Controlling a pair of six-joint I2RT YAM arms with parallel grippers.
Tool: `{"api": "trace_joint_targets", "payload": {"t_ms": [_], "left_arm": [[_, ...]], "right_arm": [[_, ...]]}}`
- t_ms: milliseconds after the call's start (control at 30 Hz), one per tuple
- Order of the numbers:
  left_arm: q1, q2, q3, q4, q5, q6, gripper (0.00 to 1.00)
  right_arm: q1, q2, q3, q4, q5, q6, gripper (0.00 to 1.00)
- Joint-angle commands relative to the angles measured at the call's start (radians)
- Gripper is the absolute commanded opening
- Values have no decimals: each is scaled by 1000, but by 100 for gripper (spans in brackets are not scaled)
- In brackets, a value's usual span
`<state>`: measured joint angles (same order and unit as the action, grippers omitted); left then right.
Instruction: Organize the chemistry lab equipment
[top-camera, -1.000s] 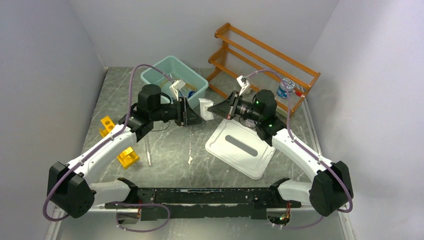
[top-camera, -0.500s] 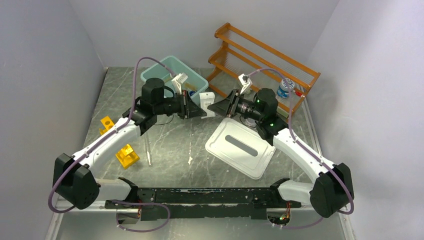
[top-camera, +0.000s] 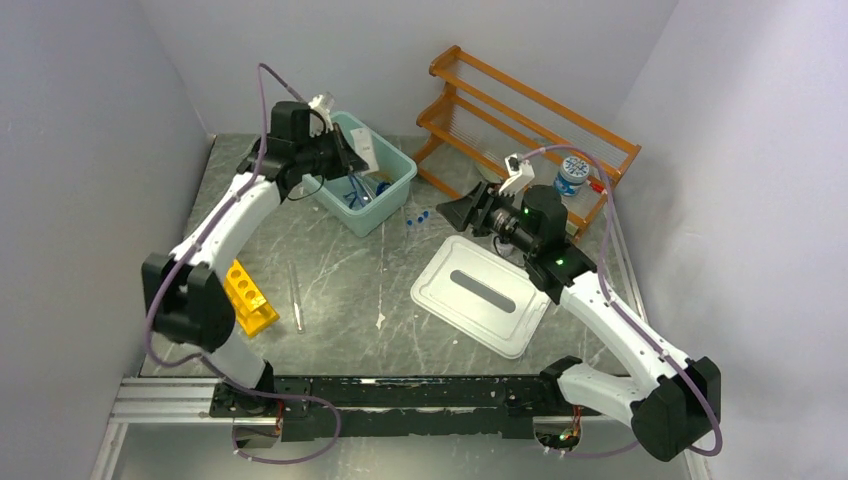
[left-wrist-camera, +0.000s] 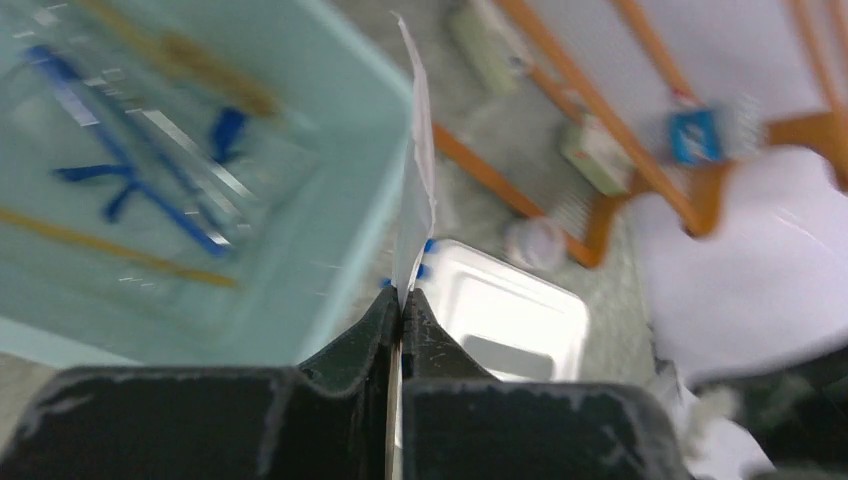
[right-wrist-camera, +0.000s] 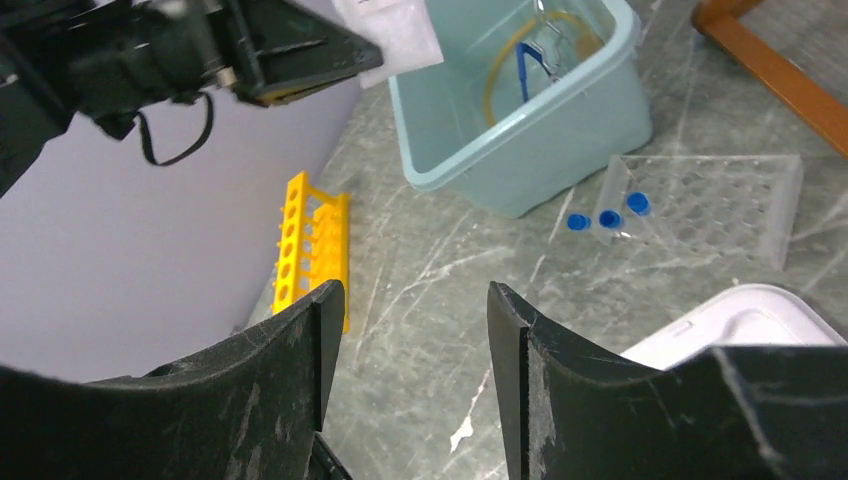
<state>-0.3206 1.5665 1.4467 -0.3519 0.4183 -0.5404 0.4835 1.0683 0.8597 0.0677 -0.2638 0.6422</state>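
Note:
My left gripper (top-camera: 352, 155) hangs over the teal bin (top-camera: 385, 195), shut on a flat white packet (top-camera: 366, 150). The left wrist view shows that packet (left-wrist-camera: 415, 180) edge-on, pinched at the fingertips of the left gripper (left-wrist-camera: 400, 295). Blue clamp-like tools (left-wrist-camera: 130, 185) and amber tubing (left-wrist-camera: 110, 245) lie in the bin. My right gripper (right-wrist-camera: 412, 300) is open and empty, above the table right of the bin. Blue-capped vials (right-wrist-camera: 605, 218) sit by a clear holed tray (right-wrist-camera: 700, 200). A yellow test-tube rack (top-camera: 245, 295) and a glass tube (top-camera: 296, 297) lie at the left.
A white lid (top-camera: 480, 295) lies flat under the right arm. The orange wooden shelf (top-camera: 530, 110) stands at the back right with a small jar (top-camera: 572, 175) on it. Grey walls close in on both sides.
The white packet passed from the right gripper to the left. The right jaws opened and drew back to the right. The left arm swung back-left with the packet to above the bin.

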Motion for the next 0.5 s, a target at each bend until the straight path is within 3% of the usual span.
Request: {"api": "trace_joint_targets", "payload": {"t_ms": [0,333,467], "left_arm": [[49,152,65,-111,-175,3,5],[78,431,271,-188,-284,4,5],[78,473,303,-215,-317,-13,9]], "right_arm": [[-5,-24,-45,-47,47,-14,58],[-4,-30,-134,-17,9,28,58],[-2,-24,-152,1,-9,45,57]]}}
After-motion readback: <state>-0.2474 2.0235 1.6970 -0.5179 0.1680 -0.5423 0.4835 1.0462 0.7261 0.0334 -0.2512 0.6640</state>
